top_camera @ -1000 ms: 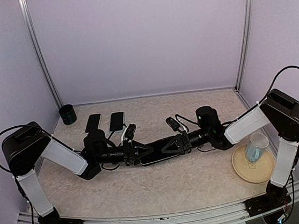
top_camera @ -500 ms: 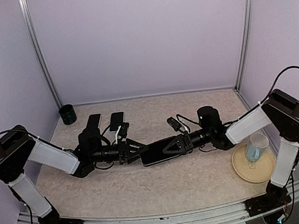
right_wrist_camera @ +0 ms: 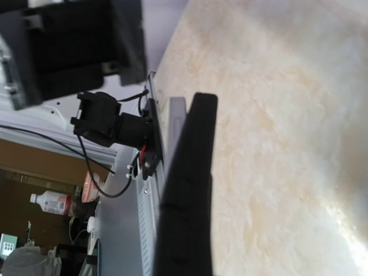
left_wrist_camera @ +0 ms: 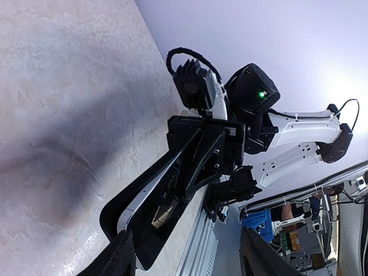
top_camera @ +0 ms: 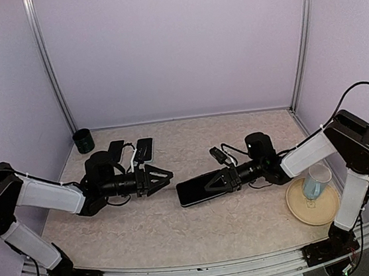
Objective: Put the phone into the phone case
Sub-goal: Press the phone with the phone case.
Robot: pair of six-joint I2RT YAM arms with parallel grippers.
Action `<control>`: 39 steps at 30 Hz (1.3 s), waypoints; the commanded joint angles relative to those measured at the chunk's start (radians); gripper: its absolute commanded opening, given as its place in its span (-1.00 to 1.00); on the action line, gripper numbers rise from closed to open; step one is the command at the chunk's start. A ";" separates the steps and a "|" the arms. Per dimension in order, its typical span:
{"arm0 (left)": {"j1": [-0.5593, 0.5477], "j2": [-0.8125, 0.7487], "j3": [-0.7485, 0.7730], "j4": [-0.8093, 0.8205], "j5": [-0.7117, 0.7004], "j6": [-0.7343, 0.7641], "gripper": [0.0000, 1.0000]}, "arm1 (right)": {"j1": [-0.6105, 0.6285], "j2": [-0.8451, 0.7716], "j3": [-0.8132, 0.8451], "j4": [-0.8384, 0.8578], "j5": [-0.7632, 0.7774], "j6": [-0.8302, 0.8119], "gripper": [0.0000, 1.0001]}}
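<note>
A black phone case point(top_camera: 194, 191) hangs low over the table at the centre, with my right gripper point(top_camera: 211, 183) shut on its right end. In the left wrist view a white-edged phone point(left_wrist_camera: 141, 198) lies inside the black case point(left_wrist_camera: 118, 221). In the right wrist view the case point(right_wrist_camera: 190, 190) shows edge-on as a dark bar that hides my fingers. My left gripper point(top_camera: 166, 177) stands open a short way left of the case's end, touching nothing. Its two fingertips point(left_wrist_camera: 122, 256) frame the bottom of the left wrist view.
Two more phones lie at the back left, one black point(top_camera: 114, 150) and one with a white edge point(top_camera: 144, 149). A black cup point(top_camera: 83, 141) stands in the back left corner. A clear cup point(top_camera: 317, 181) sits on a tan plate point(top_camera: 298, 208) at the right.
My left gripper has let go of the case's left end, opened and drawn back to the left. The right gripper still holds the case, which now sits slightly lower.
</note>
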 commanded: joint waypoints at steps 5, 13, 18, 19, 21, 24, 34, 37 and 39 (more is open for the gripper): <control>0.004 -0.012 -0.019 -0.015 -0.018 0.050 0.40 | -0.008 -0.063 -0.003 0.012 -0.027 -0.060 -1.00; -0.013 0.020 -0.015 0.020 0.012 0.054 0.48 | -0.007 -0.121 -0.007 -0.018 -0.048 -0.135 -1.00; -0.035 0.041 -0.009 0.072 0.045 0.044 0.49 | -0.003 -0.143 -0.007 -0.018 -0.069 -0.160 -1.00; -0.038 0.046 -0.009 0.089 0.053 0.039 0.50 | 0.000 -0.146 -0.007 -0.018 -0.074 -0.163 -1.00; -0.046 0.054 -0.007 0.126 0.073 0.026 0.49 | 0.005 -0.151 -0.005 -0.021 -0.082 -0.170 -1.00; -0.059 0.067 0.004 0.155 0.090 0.014 0.47 | 0.011 -0.160 -0.003 -0.023 -0.091 -0.179 -1.00; -0.078 0.112 0.020 0.263 0.129 -0.040 0.07 | 0.027 -0.173 -0.007 -0.035 -0.103 -0.200 -1.00; -0.081 0.125 0.020 0.286 0.133 -0.054 -0.10 | 0.032 -0.167 -0.007 -0.035 -0.109 -0.204 -1.00; -0.083 0.129 0.020 0.298 0.133 -0.061 -0.21 | 0.037 -0.162 -0.007 -0.035 -0.112 -0.204 -1.00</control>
